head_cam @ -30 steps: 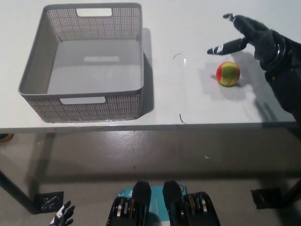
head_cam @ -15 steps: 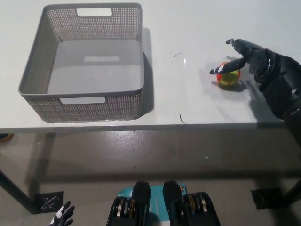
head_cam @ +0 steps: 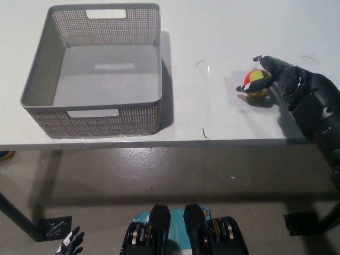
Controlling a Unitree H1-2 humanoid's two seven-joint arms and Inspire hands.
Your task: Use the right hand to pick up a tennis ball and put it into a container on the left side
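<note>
Right hand [head_cam: 276, 77]: black throughout, with slim segmented fingers; one fingertip carries a small white marking. A ribbed ring marks the wrist, leading into a thick black forearm. Left hand [head_cam: 70, 243], at 7 o'clock: black with a white patch.

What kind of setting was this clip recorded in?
Probably a lab or test room, not a home: a bare white table on a grey concrete-like floor, holding only a grey mesh basket and a tennis ball.

White table [head_cam: 212, 117], grey floor [head_cam: 159, 180]
</note>
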